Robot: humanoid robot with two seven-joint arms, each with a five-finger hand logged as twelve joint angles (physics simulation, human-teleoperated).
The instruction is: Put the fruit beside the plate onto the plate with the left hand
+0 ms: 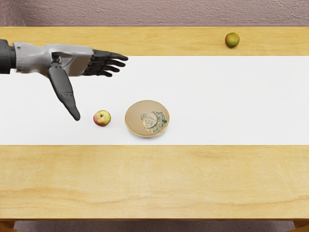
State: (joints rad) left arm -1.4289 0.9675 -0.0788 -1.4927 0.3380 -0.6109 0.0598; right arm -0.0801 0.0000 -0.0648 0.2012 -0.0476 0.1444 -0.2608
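Note:
A small red-and-yellow apple (pixel 102 118) lies on the white runner just left of a tan plate (pixel 137 112) with a painted centre. My left hand (pixel 91 79) reaches in from the left edge, above and to the left of the apple. Its fingers (pixel 110 63) are spread and point right, the thumb (pixel 65 95) points down toward the apple, and it holds nothing. The thumb tip ends a short way left of the apple without touching it. The right arm does not show.
A greenish-yellow round fruit (pixel 232 39) sits on the bare wood at the far right back. The white runner (pixel 231 101) crosses the wooden table (pixel 154 183) from side to side.

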